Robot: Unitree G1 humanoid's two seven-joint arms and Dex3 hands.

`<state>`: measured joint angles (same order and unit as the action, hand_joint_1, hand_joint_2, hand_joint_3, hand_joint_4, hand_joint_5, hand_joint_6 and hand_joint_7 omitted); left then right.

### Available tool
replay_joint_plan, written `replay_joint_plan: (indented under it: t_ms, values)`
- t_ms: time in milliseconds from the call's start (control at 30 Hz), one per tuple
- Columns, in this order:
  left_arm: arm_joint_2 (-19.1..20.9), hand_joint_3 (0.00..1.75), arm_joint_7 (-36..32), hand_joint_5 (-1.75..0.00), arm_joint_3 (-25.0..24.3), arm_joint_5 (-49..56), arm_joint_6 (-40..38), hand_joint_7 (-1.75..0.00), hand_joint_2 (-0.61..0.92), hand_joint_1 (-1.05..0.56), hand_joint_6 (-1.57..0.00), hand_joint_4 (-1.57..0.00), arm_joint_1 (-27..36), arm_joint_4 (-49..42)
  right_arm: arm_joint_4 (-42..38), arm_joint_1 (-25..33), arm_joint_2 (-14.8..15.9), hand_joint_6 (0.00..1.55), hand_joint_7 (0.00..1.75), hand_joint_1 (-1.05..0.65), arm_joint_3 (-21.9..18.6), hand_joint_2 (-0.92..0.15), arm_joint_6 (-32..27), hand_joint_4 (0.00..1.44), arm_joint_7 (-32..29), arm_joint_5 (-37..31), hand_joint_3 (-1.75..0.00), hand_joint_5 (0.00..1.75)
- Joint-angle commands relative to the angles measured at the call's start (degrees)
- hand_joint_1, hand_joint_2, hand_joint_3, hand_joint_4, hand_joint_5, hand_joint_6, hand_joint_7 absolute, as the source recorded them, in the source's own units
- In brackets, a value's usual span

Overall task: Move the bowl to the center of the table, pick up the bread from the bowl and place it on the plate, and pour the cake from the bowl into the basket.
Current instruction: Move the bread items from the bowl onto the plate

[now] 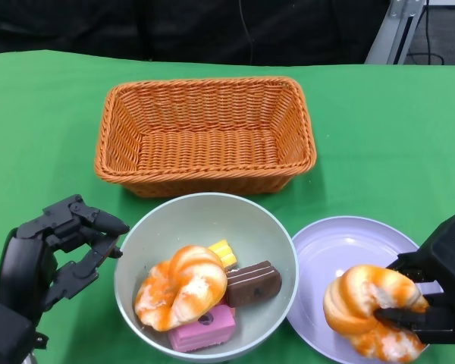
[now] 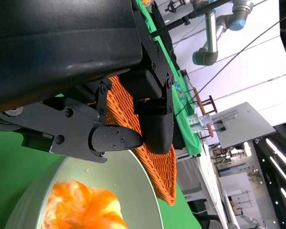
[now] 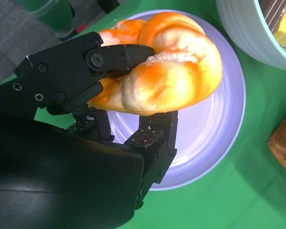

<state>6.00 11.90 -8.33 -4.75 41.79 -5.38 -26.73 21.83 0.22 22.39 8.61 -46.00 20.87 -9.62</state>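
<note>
A pale green bowl (image 1: 273, 235) stands near the table's front, holding a twisted orange bread (image 1: 180, 287), a chocolate cake (image 1: 253, 282), a pink cake (image 1: 205, 327) and a yellow piece (image 1: 223, 252). To its right lies a lavender plate (image 1: 330, 246). My right hand (image 1: 436, 292) grips a second twisted bread (image 1: 368, 311) over that plate (image 3: 219, 129); in the right wrist view its fingers (image 3: 112, 57) clamp the bread (image 3: 174, 67). My left hand (image 1: 57, 250) hovers just left of the bowl's rim, fingers closed and holding nothing, with the bowl (image 2: 133, 195) below it.
An orange wicker basket (image 1: 205, 178) with nothing inside stands behind the bowl, close to its far rim. Green cloth covers the table (image 1: 387, 129). A silver frame leg (image 1: 394, 30) rises at the back right.
</note>
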Motion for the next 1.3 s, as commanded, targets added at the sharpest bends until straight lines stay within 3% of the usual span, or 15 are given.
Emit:
replay_joint_plan:
  t_ms: [33,100,200,267,333,367,433,467,500,567,1067,1300]
  values:
    - [1.0,0.34,-1.0,-1.36,-0.5,0.5,1.0,-0.99,0.92,-0.12,-0.82,-0.74,-0.1,-0.6,2.0,1.6,3.4,0.77,0.66,-0.19,2.9,-0.92,4.6,0.72,-2.3,-4.6,-0.31,1.22]
    - [1.1,0.34,-1.1,-1.35,-0.5,0.7,1.0,-0.99,0.92,-0.13,-0.82,-0.73,-0.1,-0.7,2.5,2.2,4.2,0.86,0.3,-0.23,4.1,-0.92,6.2,0.79,-3.1,-6.9,-0.29,0.96]
    - [0.9,0.34,-0.5,-1.35,-0.5,-0.2,1.0,-0.99,0.92,-0.13,-0.82,-0.74,-0.2,-0.9,3.7,2.9,5.0,0.85,0.08,-0.28,6.4,-0.92,7.5,0.88,-4.5,-11.2,-0.26,0.57]
    - [1.0,0.33,-0.5,-1.35,-0.4,-0.2,0.8,-0.99,0.92,-0.12,-0.82,-0.74,-0.1,-0.7,4.3,3.0,5.4,0.81,0.02,-0.31,7.7,-0.92,7.6,0.91,-4.8,-13.9,-0.24,0.48]
    - [1.0,0.33,-0.6,-1.35,-0.3,0.0,0.7,-0.99,0.92,-0.12,-0.82,-0.74,0.0,-0.5,4.4,3.3,5.8,0.75,0.01,-0.34,8.6,-0.92,8.4,0.77,-5.0,-16.2,-0.23,0.75]
    - [1.0,0.32,-0.6,-1.35,-0.3,0.0,0.6,-0.99,0.92,-0.13,-0.82,-0.74,0.0,-0.4,4.4,3.5,6.1,0.73,0.0,-0.35,8.8,-0.92,9.1,0.73,-5.1,-16.9,-0.22,0.79]
    - [0.9,0.31,-0.6,-1.35,-0.3,-0.1,0.5,-0.99,0.92,-0.13,-0.82,-0.74,0.1,-0.2,4.2,3.8,6.3,0.69,0.01,-0.36,9.2,-0.92,10.4,0.73,-5.3,-18.6,-0.21,0.58]
    - [1.0,0.31,-0.6,-1.36,-0.2,0.1,0.7,-0.99,0.92,-0.14,-0.82,-0.74,0.1,-0.3,4.1,4.0,6.4,0.67,0.0,-0.37,9.4,-0.92,11.1,0.75,-5.5,-19.6,-0.21,0.35]
    - [1.1,0.31,-0.6,-1.36,-0.2,0.2,0.8,-0.99,0.92,-0.14,-0.82,-0.74,0.1,-0.4,4.0,4.2,6.4,0.65,0.0,-0.38,9.6,-0.92,11.8,0.74,-5.6,-20.3,-0.21,0.24]
    - [1.1,0.31,-0.5,-1.35,-0.2,0.2,0.8,-0.98,0.92,-0.15,-0.82,-0.74,0.1,-0.4,3.8,4.7,6.5,0.59,0.0,-0.4,9.6,-0.92,13.4,0.7,-5.8,-21.7,-0.21,0.12]
    - [1.1,0.33,-0.6,-1.37,0.1,0.5,1.3,-0.99,0.92,-0.13,-0.81,-0.73,-0.1,-0.7,2.0,6.0,4.1,0.43,0.0,-0.45,8.7,-0.92,17.8,0.47,-7.5,-25.6,-0.17,0.0]
    - [1.3,0.32,-0.3,-1.36,0.2,0.4,1.5,-0.99,0.92,-0.13,-0.82,-0.74,-0.2,-1.3,0.8,7.2,2.5,0.3,0.0,-0.49,8.9,-0.92,21.5,0.32,-12.3,-28.2,-0.09,0.0]
